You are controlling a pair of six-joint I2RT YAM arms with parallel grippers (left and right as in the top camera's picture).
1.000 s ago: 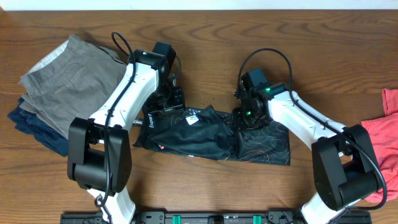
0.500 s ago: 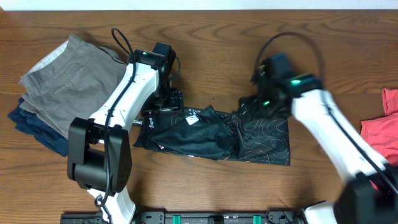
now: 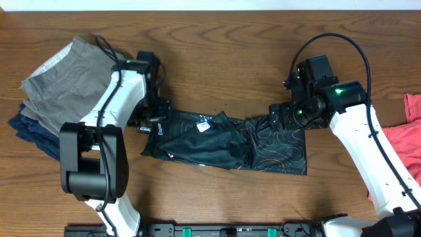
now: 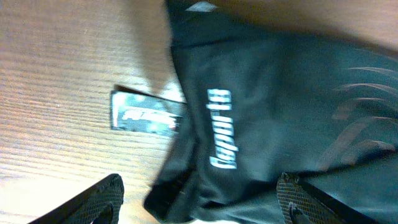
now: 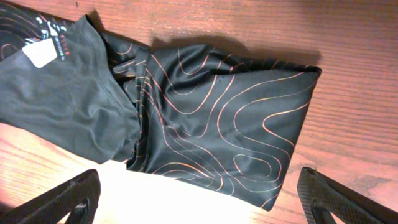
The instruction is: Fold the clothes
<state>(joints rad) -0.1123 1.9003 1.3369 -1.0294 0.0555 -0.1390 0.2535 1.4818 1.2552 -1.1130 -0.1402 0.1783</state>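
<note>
The clothes, a black jersey [image 3: 223, 141] with orange contour lines, lie folded into a long band across the middle of the table. My left gripper [image 3: 151, 123] hangs open over its left end, where white lettering [image 4: 217, 134] shows; the fingers [image 4: 93, 202] straddle the hem without touching cloth. At the right end, my right gripper [image 3: 283, 117] is wide open above the jersey [image 5: 217, 118] and holds nothing. Its fingertips [image 5: 336, 199] hover well above the folded right end. A white label [image 5: 40, 53] lies on the cloth.
A stack of grey and navy folded trousers [image 3: 62, 89] sits at the left, close behind my left arm. A red shirt [image 3: 404, 141] lies at the right edge. A small black tag [image 4: 146, 115] pokes out beside the jersey's left end.
Both grippers have opened and let go of the jersey. The left one slid left to the cloth's end; the right one rose and pulled away to the right.
</note>
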